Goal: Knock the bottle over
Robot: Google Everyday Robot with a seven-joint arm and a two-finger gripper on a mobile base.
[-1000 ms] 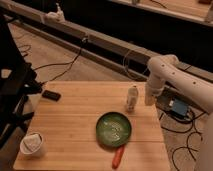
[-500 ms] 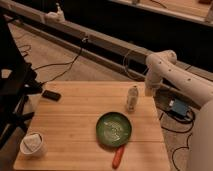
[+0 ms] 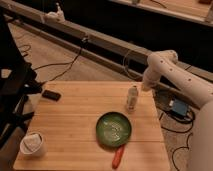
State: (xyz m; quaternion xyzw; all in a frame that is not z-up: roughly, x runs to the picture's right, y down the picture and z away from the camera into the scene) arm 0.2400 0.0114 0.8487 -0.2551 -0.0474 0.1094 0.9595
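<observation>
The bottle (image 3: 132, 96) is small, slim and pale with a white cap. It stands upright near the far right edge of the wooden table (image 3: 75, 120). My white arm comes in from the right, and its gripper (image 3: 146, 85) hangs just to the right of the bottle and a little behind it, at about cap height and over the table near its right edge. It is apart from the bottle.
A green plate (image 3: 114, 129) lies in front of the bottle, with an orange stick (image 3: 118, 156) at its near side. A white cup (image 3: 33, 143) stands at the near left corner. A black phone (image 3: 51, 95) lies at the far left. A blue box (image 3: 178, 107) and cables lie on the floor to the right.
The gripper has drifted slightly left and back, staying at about cap height. The bottle has stayed upright in place.
</observation>
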